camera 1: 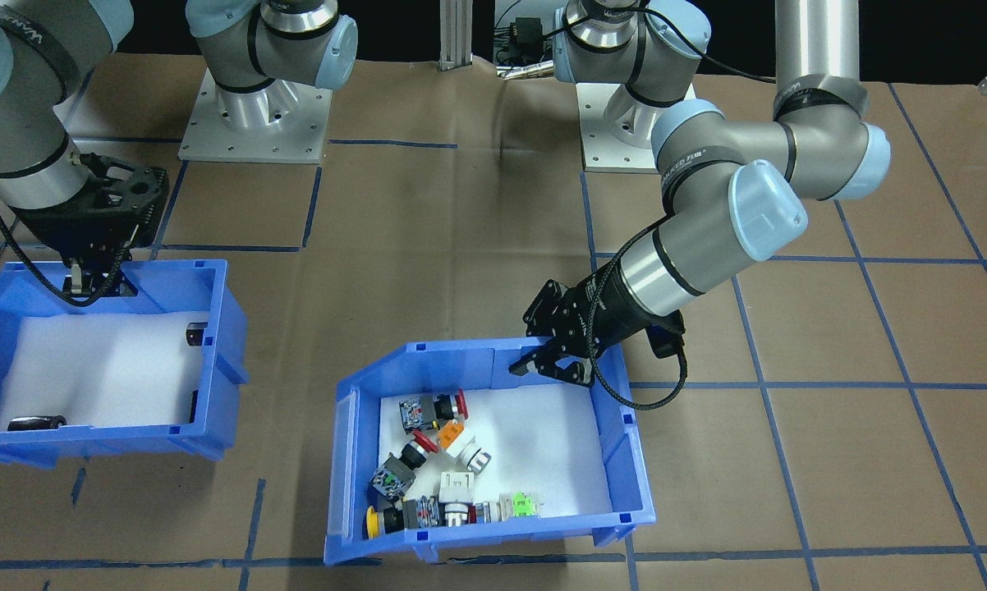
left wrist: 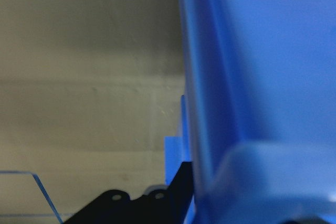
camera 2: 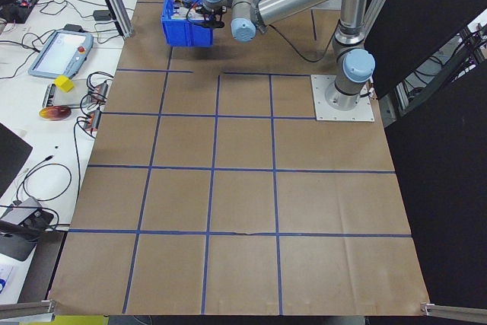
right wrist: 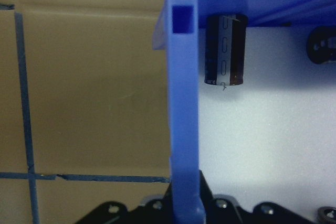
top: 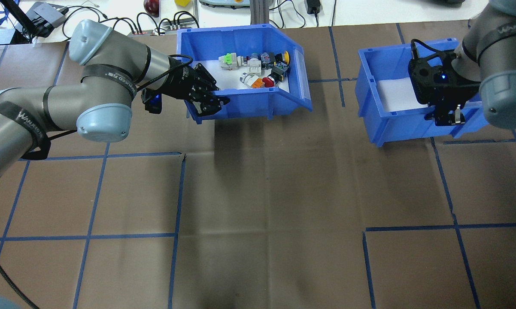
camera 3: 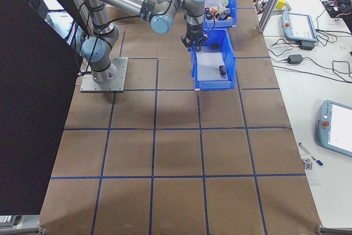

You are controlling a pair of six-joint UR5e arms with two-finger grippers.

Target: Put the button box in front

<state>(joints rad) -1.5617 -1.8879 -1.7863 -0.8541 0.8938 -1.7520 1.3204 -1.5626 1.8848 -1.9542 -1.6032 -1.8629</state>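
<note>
Button box (camera 1: 493,460) tilted, left gripper (camera 1: 553,361) clamped on its rear wall, right gripper (top: 447,116) gripped capacitor bin (top: 395,124) beside it, right wrist view showed capacitor (right wrist: 226,50) inside.

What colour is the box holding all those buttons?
Blue, with a white lining; the button box shows best in the front-facing view.

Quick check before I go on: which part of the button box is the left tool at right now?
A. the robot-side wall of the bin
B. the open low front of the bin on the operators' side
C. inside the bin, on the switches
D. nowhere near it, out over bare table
A: the left tool straddles the rim of the button box on the wall nearest the robot's base, away from the switches.
</note>
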